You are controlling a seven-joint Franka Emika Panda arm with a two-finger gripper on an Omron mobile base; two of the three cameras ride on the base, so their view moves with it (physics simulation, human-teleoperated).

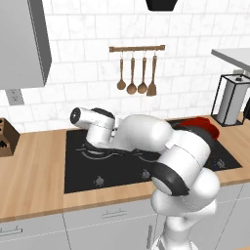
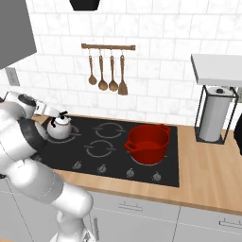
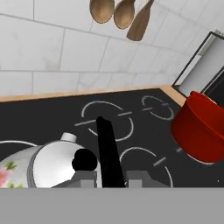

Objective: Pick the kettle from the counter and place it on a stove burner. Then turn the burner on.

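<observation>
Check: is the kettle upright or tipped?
Upright: the kettle sits level on the cooktop, black handle on top, gripper shut on it.

The white arm reaches forward and low. Its gripper (image 3: 109,177) is closed, the fingers (image 3: 89,176) seemingly clamped on a black handle (image 3: 107,148) running between them.

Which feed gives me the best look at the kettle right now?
The right base view: the kettle shows whole there, body, knob and handle, at the cooktop's left end. The hand view shows only part of its body, plus the lid, knob and black handle close up between the pincer tips. In the left base view the arm hides it.
</observation>
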